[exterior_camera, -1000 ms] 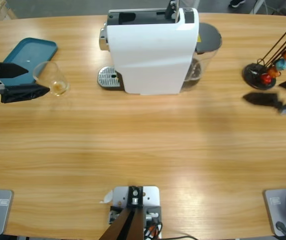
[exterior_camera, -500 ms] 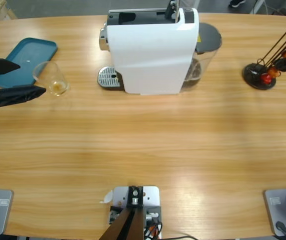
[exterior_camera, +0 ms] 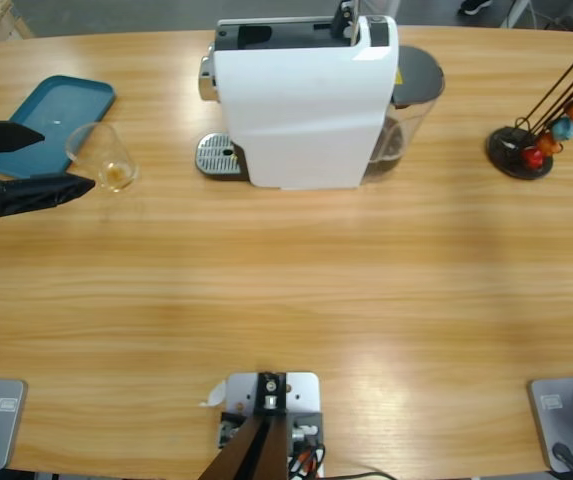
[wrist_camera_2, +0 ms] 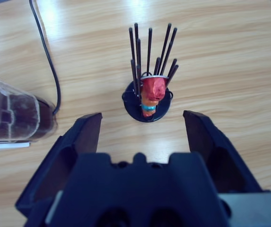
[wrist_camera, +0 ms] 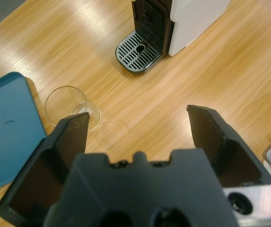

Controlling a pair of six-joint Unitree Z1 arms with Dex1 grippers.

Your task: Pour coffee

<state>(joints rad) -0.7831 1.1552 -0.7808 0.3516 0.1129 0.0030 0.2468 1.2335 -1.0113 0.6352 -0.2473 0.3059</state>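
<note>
Right gripper's gone from high view since 1 s ago; left gripper (exterior_camera: 28,162) backed off slightly, jaws wide, empty. Glass tumbler (exterior_camera: 102,156) w/ coffee (exterior_camera: 117,177) sits on counter (exterior_camera: 286,290) beside teal tray (exterior_camera: 51,115). Approach level, centre tumbler btwn jaws, close gently.

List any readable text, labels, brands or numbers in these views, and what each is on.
None can be read.
Coffee machine: a yellow patch at its right edge, next to the water tank, may be a label; too small to read.
Teal tray: a small mark, not legible.
Glass tumbler and capsule stand: no text visible.
</note>
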